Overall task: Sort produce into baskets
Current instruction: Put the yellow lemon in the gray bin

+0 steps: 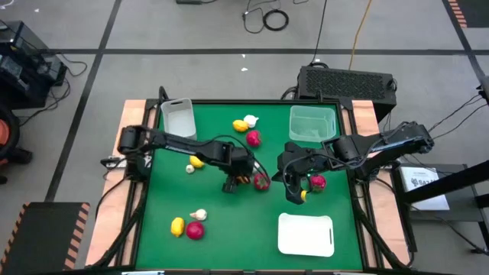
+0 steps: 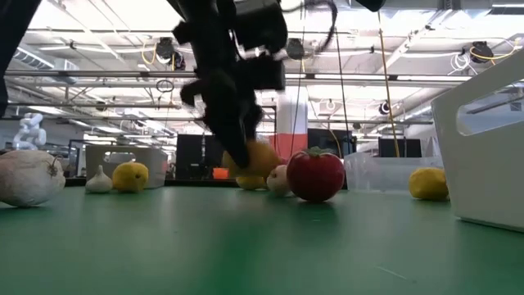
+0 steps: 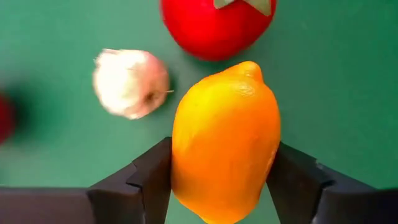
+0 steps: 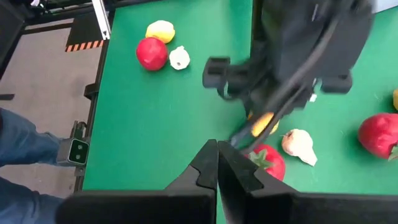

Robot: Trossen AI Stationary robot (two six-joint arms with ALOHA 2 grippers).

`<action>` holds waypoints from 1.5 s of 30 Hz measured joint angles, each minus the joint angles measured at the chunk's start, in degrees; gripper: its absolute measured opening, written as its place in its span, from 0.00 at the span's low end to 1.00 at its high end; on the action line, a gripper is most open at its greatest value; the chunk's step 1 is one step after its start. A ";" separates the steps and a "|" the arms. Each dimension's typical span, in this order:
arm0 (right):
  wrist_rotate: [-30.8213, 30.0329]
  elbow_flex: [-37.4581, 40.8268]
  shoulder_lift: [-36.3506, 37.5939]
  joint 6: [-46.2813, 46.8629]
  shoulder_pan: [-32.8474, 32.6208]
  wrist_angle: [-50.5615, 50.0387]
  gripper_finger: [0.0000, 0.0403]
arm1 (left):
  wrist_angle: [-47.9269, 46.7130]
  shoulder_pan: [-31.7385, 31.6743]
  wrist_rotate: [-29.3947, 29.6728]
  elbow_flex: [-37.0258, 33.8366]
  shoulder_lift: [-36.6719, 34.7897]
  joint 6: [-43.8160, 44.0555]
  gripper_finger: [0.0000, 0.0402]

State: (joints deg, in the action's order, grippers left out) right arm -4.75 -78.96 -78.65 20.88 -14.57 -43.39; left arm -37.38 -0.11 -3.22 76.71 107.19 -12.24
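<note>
Left gripper [image 3: 221, 171] clamps a yellow lemon [image 3: 225, 140] near the middle of the green table [image 1: 229, 229].

The fingers press both sides of the lemon, just above the mat, with a red tomato-like fruit [image 3: 214, 25] and a white garlic bulb [image 3: 130, 83] just beside it. The right gripper [image 4: 217, 165] hangs nearby toward the right edge, its fingers pressed together on nothing, with another red fruit [image 1: 318, 182] next to it. The translucent whitish bin [image 1: 178, 118] sits at the far left corner, the clear greenish bin [image 1: 312, 124] at the far right, and the flat white tray [image 1: 306, 234] at the near right. A lemon, garlic bulb and red fruit [image 1: 195, 230] lie clustered near the near left corner; more pieces lie between the two bins.
</note>
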 joint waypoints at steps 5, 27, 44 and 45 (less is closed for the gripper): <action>-0.23 0.00 0.00 -1.42 0.07 1.26 0.00 | -5.13 -2.35 0.99 0.00 -6.87 1.69 0.57; -1.76 0.00 0.00 -5.71 2.66 5.93 0.00 | -12.37 -40.49 8.46 -19.78 -37.29 23.13 0.55; -1.14 0.00 0.00 -13.47 5.58 7.04 0.00 | -0.48 -52.61 13.61 -34.66 -38.95 44.70 0.60; -1.16 0.00 0.00 -13.85 5.64 7.10 0.00 | -0.59 -53.15 14.42 -34.83 -38.93 45.87 0.61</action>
State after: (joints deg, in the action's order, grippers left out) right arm -5.91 -78.96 -78.65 7.03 -8.93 -36.29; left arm -37.97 -53.26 11.20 41.87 68.26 33.63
